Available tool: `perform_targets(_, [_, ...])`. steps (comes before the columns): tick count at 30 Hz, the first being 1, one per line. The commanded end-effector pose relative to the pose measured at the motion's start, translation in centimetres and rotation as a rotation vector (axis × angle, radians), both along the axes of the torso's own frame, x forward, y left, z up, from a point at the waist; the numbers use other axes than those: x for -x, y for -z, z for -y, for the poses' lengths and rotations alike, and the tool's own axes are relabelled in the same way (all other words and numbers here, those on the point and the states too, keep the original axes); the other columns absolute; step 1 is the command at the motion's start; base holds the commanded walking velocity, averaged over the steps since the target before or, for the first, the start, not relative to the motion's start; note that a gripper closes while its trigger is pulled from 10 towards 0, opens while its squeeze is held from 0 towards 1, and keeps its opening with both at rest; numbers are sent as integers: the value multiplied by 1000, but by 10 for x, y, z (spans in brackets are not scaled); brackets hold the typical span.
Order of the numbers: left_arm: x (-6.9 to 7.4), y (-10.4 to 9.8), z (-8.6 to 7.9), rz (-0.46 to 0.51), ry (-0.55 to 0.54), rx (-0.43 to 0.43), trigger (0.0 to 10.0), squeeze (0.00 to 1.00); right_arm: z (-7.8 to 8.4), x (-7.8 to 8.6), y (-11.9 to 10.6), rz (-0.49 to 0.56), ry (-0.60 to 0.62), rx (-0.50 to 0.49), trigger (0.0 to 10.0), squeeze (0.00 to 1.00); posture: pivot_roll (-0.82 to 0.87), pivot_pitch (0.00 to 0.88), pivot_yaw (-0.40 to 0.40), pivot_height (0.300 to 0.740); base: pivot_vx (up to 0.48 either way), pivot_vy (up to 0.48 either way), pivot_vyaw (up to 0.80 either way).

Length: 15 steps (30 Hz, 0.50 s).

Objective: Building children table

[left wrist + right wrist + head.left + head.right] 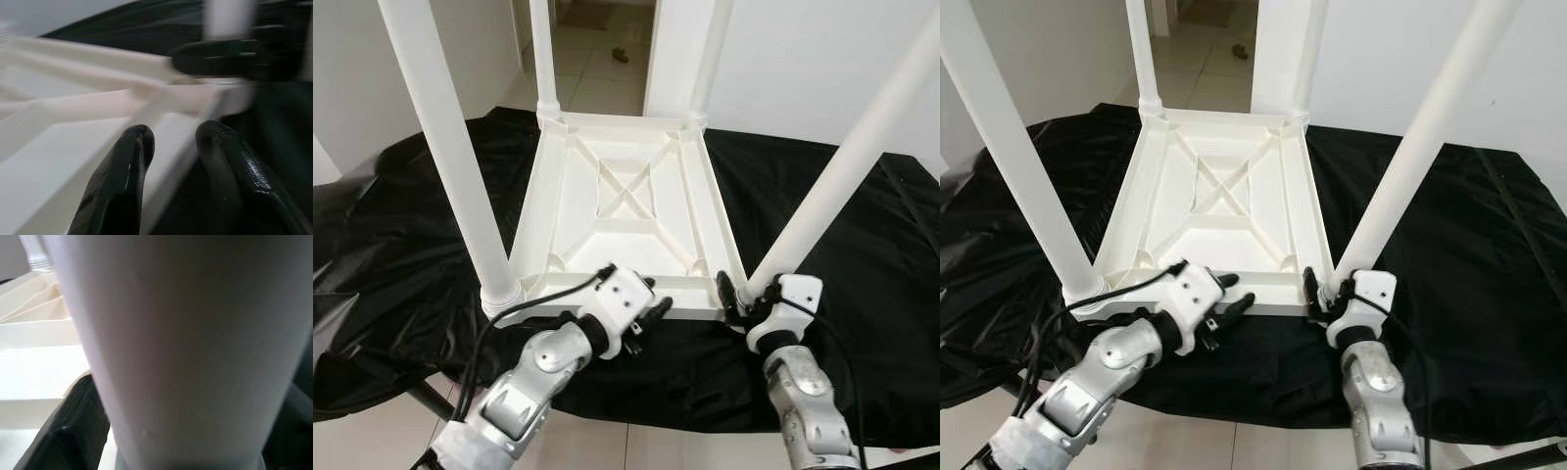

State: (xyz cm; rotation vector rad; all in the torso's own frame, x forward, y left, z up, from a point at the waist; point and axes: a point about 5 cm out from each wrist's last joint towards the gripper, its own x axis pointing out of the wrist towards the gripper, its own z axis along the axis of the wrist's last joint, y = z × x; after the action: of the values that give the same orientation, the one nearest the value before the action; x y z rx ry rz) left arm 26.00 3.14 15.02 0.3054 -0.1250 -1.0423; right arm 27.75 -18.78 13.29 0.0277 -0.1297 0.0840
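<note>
The white tabletop (626, 211) lies upside down on a black sheet (862, 284), ribs and a cross brace facing up, and four white legs stand up from its corners. Near-left leg (450, 157) sits in its socket at the near-left corner; the two far legs (543, 59) rise at the back by a doorway with tiled floor (597, 59) beyond. Over on the right, the right gripper (744, 294) is at the foot of the near-right leg (852, 157), which leans outward to the right; black fingers (73, 426) sit either side of that leg, open around its base just above the corner socket, and the wrist view has the leg right up against the lens. The left gripper (651, 299) reaches in at the near edge of the tabletop, between the two near corners; its fingers (122, 181) are parted, one lying over the white rim, the other over the black sheet beside it, gripping nothing that I can see
</note>
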Motion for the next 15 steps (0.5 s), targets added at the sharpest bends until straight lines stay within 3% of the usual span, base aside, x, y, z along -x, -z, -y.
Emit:
perform_targets(1, [4, 3, 5, 1, 57, -22, 10000, 0, 1, 0, -3, 19, -22, 4, 10000, 0, 17, 80, -11, 740, 0, 0, 0])
perform_targets(8, [5, -2, 17, 21, 121, -22, 10000, 0, 9, 0, -13, 36, -227, 77, 10000, 0, 10, 60, -2, 740, 0, 0, 0])
perform_targets(12, [6, -2, 19, 25, 133, -26, 10000, 0, 11, 1, -13, 27, -271, 96, 10000, 0, 6, 59, 1, 740, 0, 0, 0])
perform_targets(15, [9, -4, 21, 15, 140, 0, 10000, 0, 20, 2, -14, -3, -393, 185, 10000, 0, 0, 51, 7, 740, 0, 0, 0])
